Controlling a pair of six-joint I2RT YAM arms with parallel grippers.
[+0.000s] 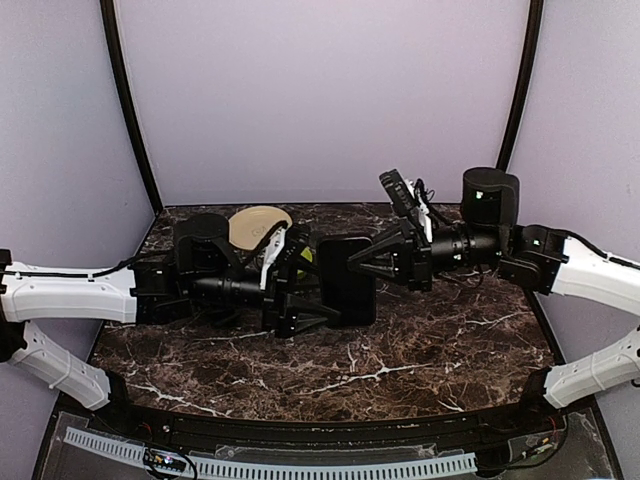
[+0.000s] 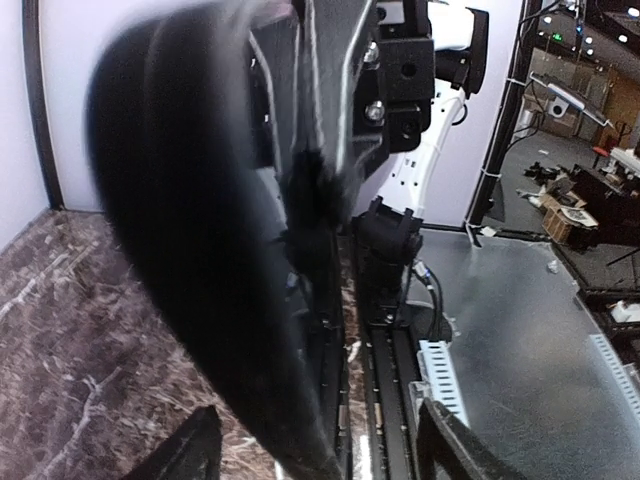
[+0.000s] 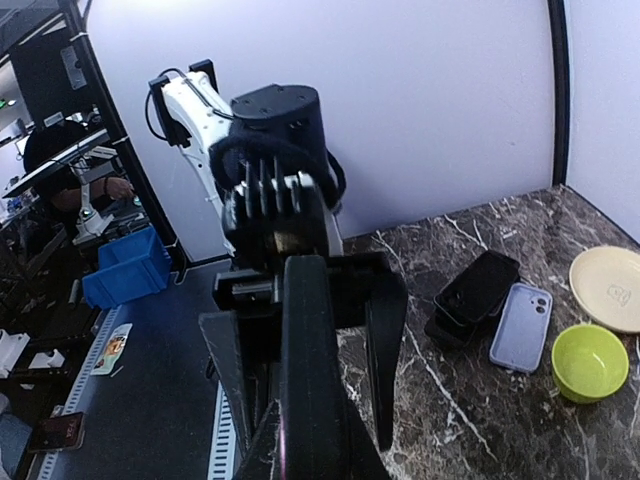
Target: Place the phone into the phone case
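Note:
A black phone (image 1: 347, 285) is held upright in mid-air above the middle of the table. My right gripper (image 1: 358, 265) is shut on its right side. In the right wrist view the phone (image 3: 310, 340) shows edge-on, pinched at the bottom by my right gripper (image 3: 310, 418). My left gripper (image 1: 330, 288) is open, and its fingers (image 3: 386, 340) stand on either side of the phone without touching it. In the left wrist view the phone (image 2: 200, 250) is a blurred black mass above my open left gripper (image 2: 320, 448). The lavender phone case (image 3: 520, 326) lies flat on the table.
A stack of black phones (image 3: 476, 296) lies beside the case. A green bowl (image 3: 590, 362) and a cream plate (image 3: 610, 290) sit near them. The plate (image 1: 258, 225) also shows at the back left of the top view, behind my left arm.

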